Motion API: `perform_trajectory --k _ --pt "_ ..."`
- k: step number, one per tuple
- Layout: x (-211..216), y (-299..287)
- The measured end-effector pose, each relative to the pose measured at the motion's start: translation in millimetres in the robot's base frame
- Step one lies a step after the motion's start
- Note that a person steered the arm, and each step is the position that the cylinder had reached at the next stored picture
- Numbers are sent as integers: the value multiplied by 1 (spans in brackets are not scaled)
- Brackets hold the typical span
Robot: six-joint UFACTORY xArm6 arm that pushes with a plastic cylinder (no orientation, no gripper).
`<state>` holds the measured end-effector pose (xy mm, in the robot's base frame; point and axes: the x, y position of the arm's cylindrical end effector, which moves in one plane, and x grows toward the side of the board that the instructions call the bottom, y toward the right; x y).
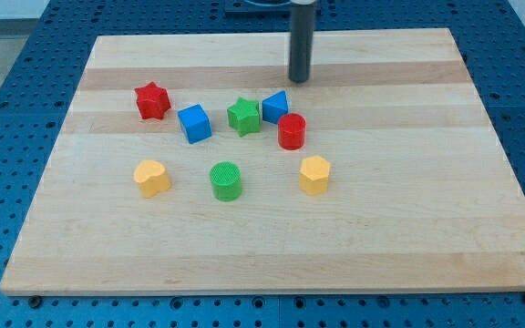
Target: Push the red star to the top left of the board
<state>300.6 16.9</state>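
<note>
The red star [152, 100] lies on the wooden board [272, 237] at the view's left, in the upper half. My tip [299, 79] is near the view's top centre, well to the right of the red star and just above the blue block [275, 107]. It touches no block.
A blue cube [194, 123] sits right of the red star. A green star [243, 116], the blue block and a red cylinder [292, 131] cluster at the centre. Below lie a yellow block [151, 178], a green cylinder [226, 180] and a yellow hexagon [314, 174].
</note>
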Motion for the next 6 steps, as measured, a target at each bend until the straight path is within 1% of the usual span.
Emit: perform_trajectory --k 2,3,5,6 --pt "24 -94" --pt "37 -124" --pt "73 -147" --pt "74 -169"
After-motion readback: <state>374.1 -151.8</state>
